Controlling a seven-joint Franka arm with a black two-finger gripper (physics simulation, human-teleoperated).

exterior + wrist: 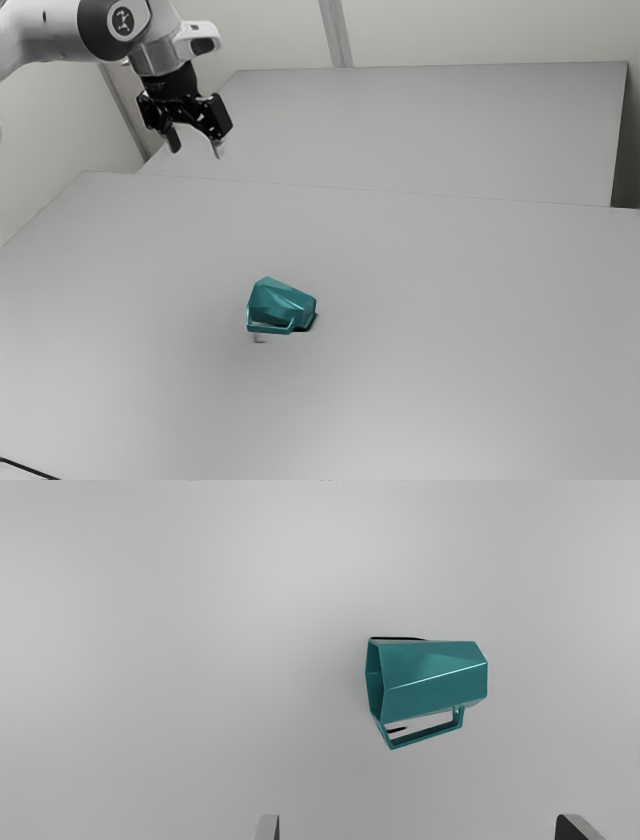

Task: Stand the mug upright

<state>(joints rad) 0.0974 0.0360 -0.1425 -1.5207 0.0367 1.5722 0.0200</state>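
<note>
High over the table, at the exterior view's upper left, my gripper (196,148) hangs with its fingers apart and nothing between them. A teal faceted mug (284,304) lies on its side on the table, well below the hand and toward the exterior view's right of it. In the wrist view the mug (435,675) shows its open mouth at one end and its angular handle along the side nearer the fingertips. The gripper (417,827) has widely spaced tips, apart from the mug.
The grey tabletop (440,350) extends around the mug. Behind it, a second grey surface (430,130) stands beyond a thin seam, with pale walls further back.
</note>
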